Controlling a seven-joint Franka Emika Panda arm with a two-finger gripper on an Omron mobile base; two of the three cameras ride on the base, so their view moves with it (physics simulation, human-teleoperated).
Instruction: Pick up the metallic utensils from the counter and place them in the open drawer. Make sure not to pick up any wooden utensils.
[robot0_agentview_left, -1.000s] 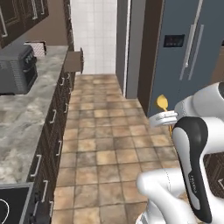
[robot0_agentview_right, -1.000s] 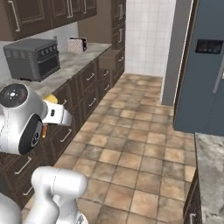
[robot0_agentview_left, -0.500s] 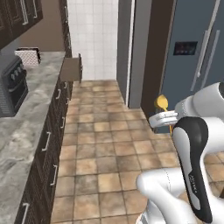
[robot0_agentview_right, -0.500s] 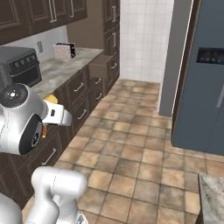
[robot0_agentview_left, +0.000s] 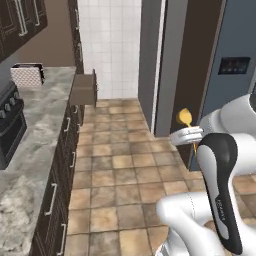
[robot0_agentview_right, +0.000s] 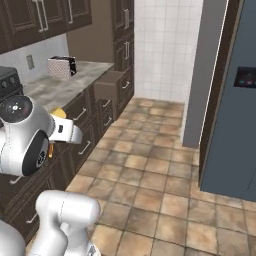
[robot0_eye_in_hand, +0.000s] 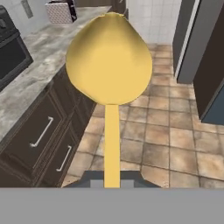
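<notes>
Golden-yellow spoon fills my hand view, head up and slim handle running straight down into the gripper, which is clamped shut on it. Going from the left of the left base view: the marbled table runs along the dark cabinets, with a patterned toaster at its far end and a dark oven cut off by the frame edge. Just past the table's far end the open drawer juts out over the tiled floor; I cannot see into it from any camera, so its contents stay unknown to me. Further right, the spoon's head pokes up above the white hand, well apart from the drawer. The arm is folded close to its base, wrist held level over the floor beside the grey fridge. In the right base view the white hand hides part of the spoon's head.
</notes>
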